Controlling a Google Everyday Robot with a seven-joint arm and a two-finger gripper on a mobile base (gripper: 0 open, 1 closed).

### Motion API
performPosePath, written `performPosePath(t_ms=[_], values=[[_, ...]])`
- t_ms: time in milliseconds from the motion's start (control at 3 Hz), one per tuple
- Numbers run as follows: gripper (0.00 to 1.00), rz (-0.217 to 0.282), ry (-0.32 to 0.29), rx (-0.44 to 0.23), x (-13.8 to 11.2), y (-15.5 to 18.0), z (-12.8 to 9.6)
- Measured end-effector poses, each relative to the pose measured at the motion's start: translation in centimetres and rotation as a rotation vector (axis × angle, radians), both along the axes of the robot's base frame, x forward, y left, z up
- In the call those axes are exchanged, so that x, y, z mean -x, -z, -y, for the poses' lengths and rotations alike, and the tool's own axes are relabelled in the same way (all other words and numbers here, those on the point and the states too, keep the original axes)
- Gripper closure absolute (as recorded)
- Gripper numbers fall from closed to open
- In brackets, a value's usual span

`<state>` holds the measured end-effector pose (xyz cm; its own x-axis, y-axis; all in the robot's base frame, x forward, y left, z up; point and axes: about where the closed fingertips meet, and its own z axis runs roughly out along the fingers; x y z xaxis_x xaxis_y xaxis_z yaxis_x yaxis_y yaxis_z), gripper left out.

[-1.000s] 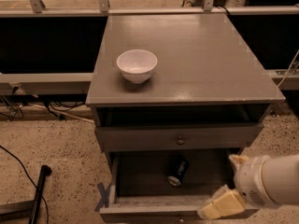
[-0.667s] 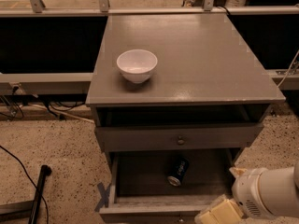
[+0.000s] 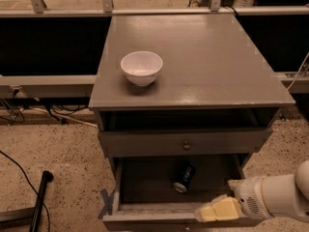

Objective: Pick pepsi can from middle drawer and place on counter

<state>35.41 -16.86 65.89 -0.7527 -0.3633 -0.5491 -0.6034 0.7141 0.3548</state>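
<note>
Pepsi can (image 3: 184, 177) on its side, left of and beyond gripper (image 3: 216, 210); axis roughly front-to-back; gripper at front-right rim of middle drawer (image 3: 145, 185); gripper open.

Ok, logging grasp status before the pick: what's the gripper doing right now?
Gripper: over the middle drawer's front right corner, apart from the pepsi can; open.

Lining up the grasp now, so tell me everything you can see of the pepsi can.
The pepsi can is small, dark blue, metal-looking, with pale lettering and a silver end. It lies on its side on the grey floor of the open middle drawer, silver end toward the front. Only the floor touches it. The gripper is by the drawer's front right corner, apart from it.
</note>
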Motion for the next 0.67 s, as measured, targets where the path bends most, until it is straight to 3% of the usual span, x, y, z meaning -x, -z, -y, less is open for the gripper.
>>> performPosePath(t_ms=[333,667], values=[[0.00,-0.133,0.231,-0.056,-2.3,6.2,0.8],[0.00,-0.203,0.392,-0.017,-3.7,10.3,2.2]])
